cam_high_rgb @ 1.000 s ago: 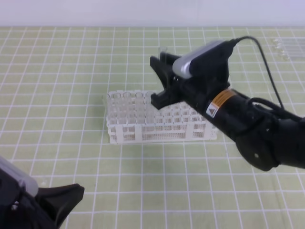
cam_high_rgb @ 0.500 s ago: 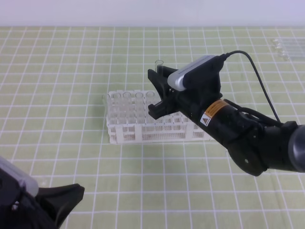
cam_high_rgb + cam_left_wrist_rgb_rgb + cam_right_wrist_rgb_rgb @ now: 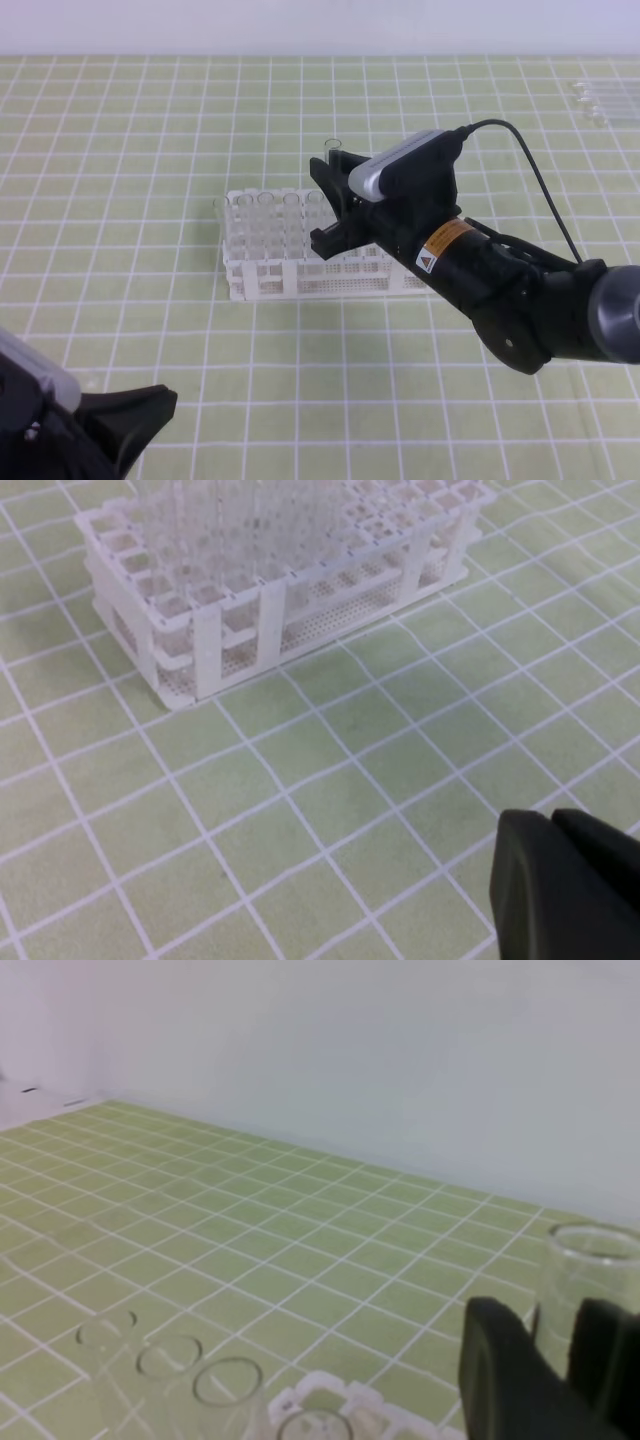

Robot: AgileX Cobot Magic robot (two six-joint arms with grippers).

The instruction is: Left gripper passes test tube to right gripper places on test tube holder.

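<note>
My right gripper (image 3: 335, 205) hangs over the right part of the white test tube holder (image 3: 262, 277) and is shut on the test tube (image 3: 332, 144). The tube stands upright, its flared rim showing just above the fingers. In the right wrist view the clear test tube (image 3: 588, 1275) sits between the two black fingers of the right gripper (image 3: 555, 1360), above other tube mouths (image 3: 227, 1380). The left gripper (image 3: 135, 420) rests low at the front left, shut and holding nothing. Its closed tips (image 3: 565, 880) point toward the test tube holder (image 3: 210, 640).
Several clear tubes (image 3: 265, 215) stand in the rack's left columns. More loose tubes (image 3: 600, 100) lie at the far right back of the green gridded mat. The right arm's black cable (image 3: 535, 170) arcs above its wrist.
The right gripper has come down and slightly left with the tube, closer to the rack top. The left gripper has not moved.
</note>
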